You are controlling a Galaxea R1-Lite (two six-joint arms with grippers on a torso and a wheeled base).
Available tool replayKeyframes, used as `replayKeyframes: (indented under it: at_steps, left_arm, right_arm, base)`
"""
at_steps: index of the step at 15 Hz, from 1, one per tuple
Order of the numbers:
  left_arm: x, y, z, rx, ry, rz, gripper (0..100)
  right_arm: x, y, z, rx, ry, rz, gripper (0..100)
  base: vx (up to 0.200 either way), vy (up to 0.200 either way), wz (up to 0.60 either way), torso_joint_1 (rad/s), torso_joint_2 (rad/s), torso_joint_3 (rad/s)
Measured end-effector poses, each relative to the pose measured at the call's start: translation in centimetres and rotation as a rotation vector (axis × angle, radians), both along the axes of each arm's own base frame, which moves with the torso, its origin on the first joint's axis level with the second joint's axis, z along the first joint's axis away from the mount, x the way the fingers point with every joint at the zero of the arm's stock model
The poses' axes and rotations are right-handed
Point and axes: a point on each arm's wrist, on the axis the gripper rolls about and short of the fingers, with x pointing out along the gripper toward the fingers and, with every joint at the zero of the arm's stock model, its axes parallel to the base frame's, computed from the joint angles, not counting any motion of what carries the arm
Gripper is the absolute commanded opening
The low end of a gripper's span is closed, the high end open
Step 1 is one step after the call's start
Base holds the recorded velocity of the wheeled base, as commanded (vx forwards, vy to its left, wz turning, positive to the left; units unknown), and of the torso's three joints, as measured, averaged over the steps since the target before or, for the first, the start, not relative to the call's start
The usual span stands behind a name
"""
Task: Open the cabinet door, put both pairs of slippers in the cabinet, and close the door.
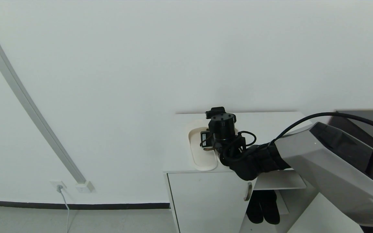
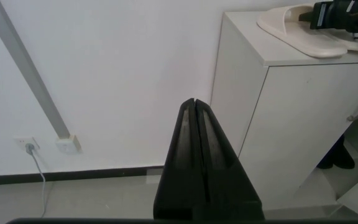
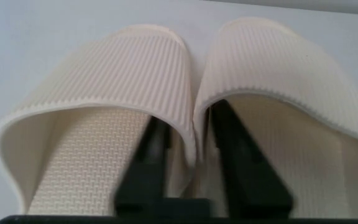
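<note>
Right pincer (image 3: 190,117) closing on cream slippers (image 3: 117,74) atop cabinet (image 1: 206,200) — wrist view: finger (image 3: 145,171) inside each; left pincer (image 2: 195,104) closed, empty.

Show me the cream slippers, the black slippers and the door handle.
cream slippers (image 1: 202,158): head view, bare insole of the left one.
black slippers (image 1: 269,208): head view, middle of the right one.
door handle (image 1: 249,191): head view, its middle.

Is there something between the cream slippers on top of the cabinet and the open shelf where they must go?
Nothing visible does. The pair of cream ribbed slippers lies on the white cabinet's top, the right tool with one finger inside each. The open shelf lies just below, and the black slippers sit lower.
</note>
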Motion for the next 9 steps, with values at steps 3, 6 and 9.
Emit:
replayKeyframes:
  at_steps: [3,6,9]
  left_arm:
    - [0.0,0.0,0.0,0.000,0.000,0.000,0]
    - [0.0,0.0,0.0,0.000,0.000,0.000,0]
    - [0.0,0.0,0.0,0.000,0.000,0.000,0]
  right_arm:
    - [0.1,0.0,0.0,0.002,-0.003,-0.003,0]
    - [-0.2,-0.1,0.6,0.008,-0.010,-0.001,0]
    - [-1.4,-0.2,1.3,0.006,-0.008,0.011,0]
  base:
    - [0.000,0.000,0.00,0.000,0.00,0.000]
    - [0.000,0.000,0.00,0.000,0.00,0.000]
    - [0.000,0.000,0.00,0.000,0.00,0.000]
